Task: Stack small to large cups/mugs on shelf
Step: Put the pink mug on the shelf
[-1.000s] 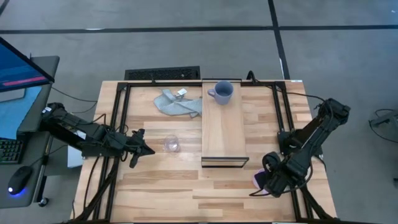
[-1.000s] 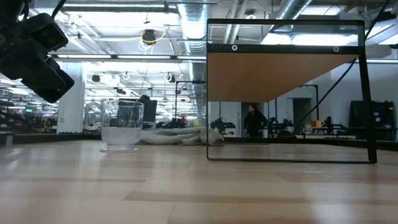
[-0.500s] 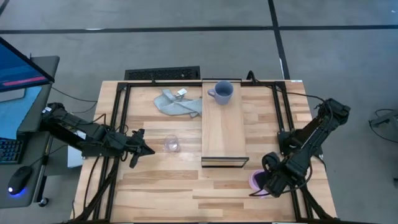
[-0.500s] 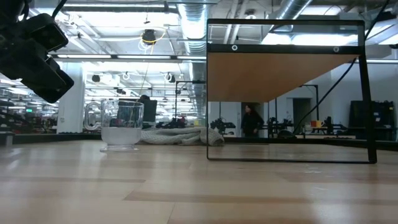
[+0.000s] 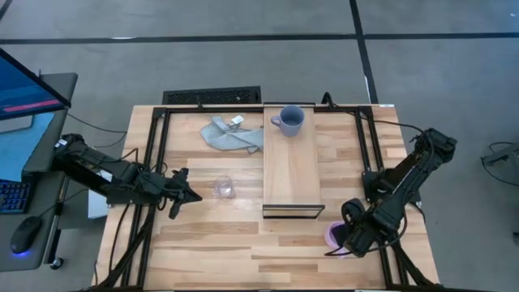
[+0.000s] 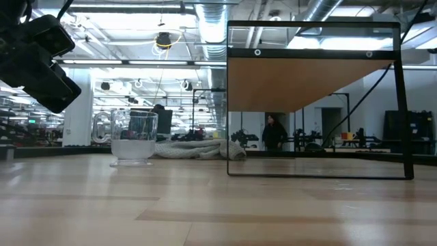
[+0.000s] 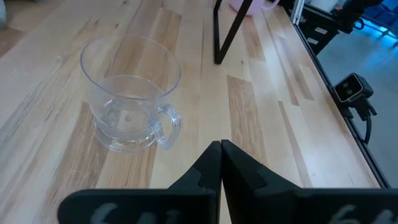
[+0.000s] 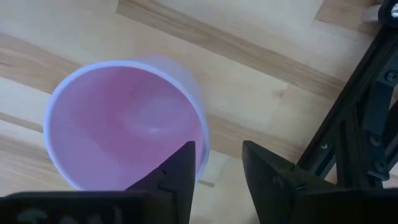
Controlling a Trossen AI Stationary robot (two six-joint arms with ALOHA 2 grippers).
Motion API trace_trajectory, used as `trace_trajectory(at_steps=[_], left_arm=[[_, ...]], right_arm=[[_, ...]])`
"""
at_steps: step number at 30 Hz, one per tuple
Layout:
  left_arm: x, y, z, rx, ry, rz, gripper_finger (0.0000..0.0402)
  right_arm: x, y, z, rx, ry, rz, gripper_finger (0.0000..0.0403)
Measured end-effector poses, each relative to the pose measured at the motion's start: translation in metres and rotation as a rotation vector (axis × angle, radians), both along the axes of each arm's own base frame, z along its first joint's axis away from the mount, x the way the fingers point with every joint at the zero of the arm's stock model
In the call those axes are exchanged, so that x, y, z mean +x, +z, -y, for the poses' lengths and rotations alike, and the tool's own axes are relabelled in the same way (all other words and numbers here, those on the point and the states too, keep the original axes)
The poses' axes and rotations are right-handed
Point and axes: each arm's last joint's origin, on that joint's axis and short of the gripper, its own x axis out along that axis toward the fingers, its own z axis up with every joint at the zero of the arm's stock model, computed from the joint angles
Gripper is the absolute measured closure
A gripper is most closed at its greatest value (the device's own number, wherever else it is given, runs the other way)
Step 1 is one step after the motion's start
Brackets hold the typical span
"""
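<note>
At the far left, off the table, a monitor stands above a keyboard and a mouse. The left arm reaches in from that side; the left gripper hovers low over the slatted tabletop with its jaws pressed together, empty. Just beyond its tip stands the clear glass cup, upright, its small handle turned toward the gripper in the left wrist view; nothing lies between the two. Farther back, a crumpled grey cloth rests on the tabletop beside the shelf, close to its left edge. The shelf runs front to back in the middle of the table, and the blue-grey mug stands upright at its far end, handle pointing left toward the cloth. To the right of the shelf's near end, the pink-purple mug sits upright on the tabletop close to the table's dark frame rail. The right gripper is over it, jaws spread with one finger inside the rim and the other outside, straddling the wall; whether they touch it cannot be told.
</note>
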Motion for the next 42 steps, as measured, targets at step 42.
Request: trace_trajectory(at_steps=[42], left_arm=[[0.0,0.0,0.0,-0.003,0.002,-0.001,0.0401]], right_arm=[[0.012,-0.018,0.004,0.131,0.026,0.067,0.0392]])
